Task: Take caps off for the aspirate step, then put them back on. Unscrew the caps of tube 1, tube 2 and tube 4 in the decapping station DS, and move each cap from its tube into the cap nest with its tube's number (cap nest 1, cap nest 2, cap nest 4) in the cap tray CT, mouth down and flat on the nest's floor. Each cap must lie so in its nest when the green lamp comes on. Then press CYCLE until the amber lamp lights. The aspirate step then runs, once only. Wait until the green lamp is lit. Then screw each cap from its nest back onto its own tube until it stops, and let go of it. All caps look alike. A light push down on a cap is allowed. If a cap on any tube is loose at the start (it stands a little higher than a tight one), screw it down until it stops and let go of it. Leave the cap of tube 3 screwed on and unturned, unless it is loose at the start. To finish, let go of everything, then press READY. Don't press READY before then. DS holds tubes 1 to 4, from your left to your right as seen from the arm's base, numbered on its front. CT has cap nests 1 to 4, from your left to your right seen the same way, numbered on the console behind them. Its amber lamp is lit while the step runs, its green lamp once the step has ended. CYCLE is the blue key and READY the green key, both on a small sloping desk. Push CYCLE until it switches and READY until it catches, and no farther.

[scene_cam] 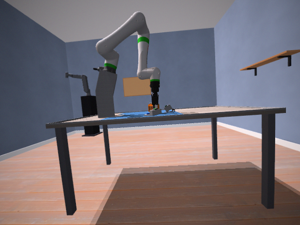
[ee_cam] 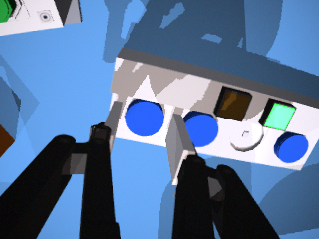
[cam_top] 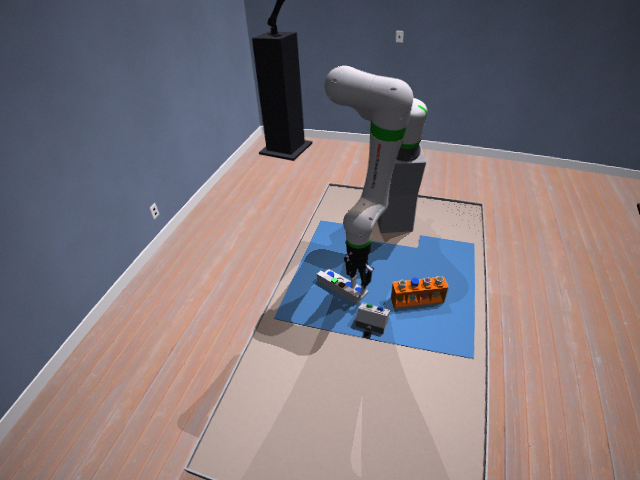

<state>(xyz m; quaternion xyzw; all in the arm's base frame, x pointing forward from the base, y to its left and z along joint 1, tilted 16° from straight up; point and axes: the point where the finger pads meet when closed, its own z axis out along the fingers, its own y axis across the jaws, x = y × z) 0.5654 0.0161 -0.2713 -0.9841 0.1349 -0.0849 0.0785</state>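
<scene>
The cap tray CT (cam_top: 330,283) (ee_cam: 150,82) lies on the blue mat. In the wrist view, blue caps sit in nest 1 (ee_cam: 145,116), nest 2 (ee_cam: 201,129) and nest 4 (ee_cam: 291,148). Nest 3 (ee_cam: 245,138) is empty. The green lamp (ee_cam: 279,116) (cam_top: 334,279) is lit and the amber lamp (ee_cam: 235,104) is dark. My gripper (cam_top: 360,285) (scene_cam: 154,106) (ee_cam: 145,121) is low over nest 1, partly open, with one finger on each side of that cap and gaps showing. The orange station DS (cam_top: 418,298) stands apart; tube 3 carries a blue cap (cam_top: 415,281).
The small sloping key desk (cam_top: 372,319) (ee_cam: 35,22) with the green key (cam_top: 369,305) and the blue key (cam_top: 381,309) stands in front of the tray, between it and DS. The arm's grey pedestal (cam_top: 405,196) stands at the back of the mat.
</scene>
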